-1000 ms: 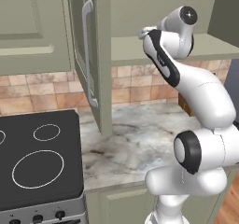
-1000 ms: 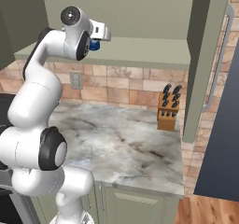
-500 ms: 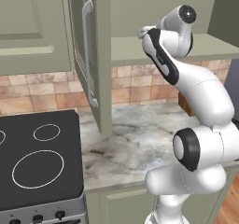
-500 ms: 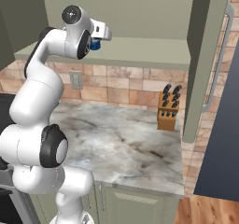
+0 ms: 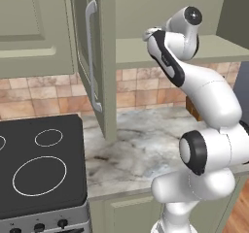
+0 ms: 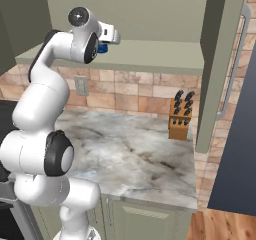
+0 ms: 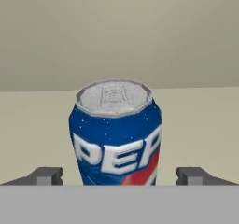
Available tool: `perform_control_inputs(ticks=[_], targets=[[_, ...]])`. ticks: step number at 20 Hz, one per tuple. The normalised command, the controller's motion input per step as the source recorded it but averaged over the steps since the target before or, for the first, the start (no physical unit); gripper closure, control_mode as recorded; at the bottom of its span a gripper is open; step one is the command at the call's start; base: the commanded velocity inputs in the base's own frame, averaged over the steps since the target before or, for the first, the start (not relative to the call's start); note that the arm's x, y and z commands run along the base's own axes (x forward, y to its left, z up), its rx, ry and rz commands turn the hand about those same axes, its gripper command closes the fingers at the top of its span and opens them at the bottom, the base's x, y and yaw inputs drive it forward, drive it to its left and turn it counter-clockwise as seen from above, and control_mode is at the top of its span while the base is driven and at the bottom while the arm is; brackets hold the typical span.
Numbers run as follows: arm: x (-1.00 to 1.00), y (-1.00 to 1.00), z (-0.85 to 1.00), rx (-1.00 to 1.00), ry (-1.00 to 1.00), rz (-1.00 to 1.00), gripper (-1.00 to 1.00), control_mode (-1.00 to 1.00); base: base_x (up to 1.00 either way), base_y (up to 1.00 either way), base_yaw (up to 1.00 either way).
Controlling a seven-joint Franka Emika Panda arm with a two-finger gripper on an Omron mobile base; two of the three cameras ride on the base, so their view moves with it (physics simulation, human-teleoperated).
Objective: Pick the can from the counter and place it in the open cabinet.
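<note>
We see the gripper (image 7: pixel 119 175) newly spread wide, its fingertips (image 7: pixel 45 175) at nine and three o'clock clear of the can (image 7: pixel 115 133), which apparently stands upright on the open cabinet (image 6: pixel 150 54) shelf; release seems done, leaving only withdrawal.

You have the blue can (image 7: pixel 115 136) standing upright on the flat inner shelf of the open cabinet (image 6: pixel 150 54); its silver top faces up and the white-and-red logo band faces you in the hand view. From the right base view, a sliver of the can shows blue under the gripper. The marbled grey-white counter (image 5: pixel 141 149) lies well below, over sage-green fronts.
</note>
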Motion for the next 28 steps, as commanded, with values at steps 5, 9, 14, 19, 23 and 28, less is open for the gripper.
perform_control_inputs(ticks=[5,9,14,19,23,28], targets=[[0.02,0.0,0.0,0.0,0.0,0.0,-1.0,-1.0,0.0,0.0,0.0],[-0.12,0.0,0.0,0.0,0.0,0.0,-1.0,-1.0,0.0,0.0,0.0],[-0.37,0.0,0.0,0.0,0.0,0.0,-1.0,-1.0,0.0,0.0,0.0],[-0.49,0.0,0.0,0.0,0.0,0.0,-1.0,-1.0,0.0,0.0,0.0],[-0.54,0.0,0.0,0.0,0.0,0.0,-1.0,-1.0,0.0,0.0,0.0],[-0.63,0.0,0.07,0.0,0.0,0.0,-1.0,-1.0,0.0,0.0,0.0]])
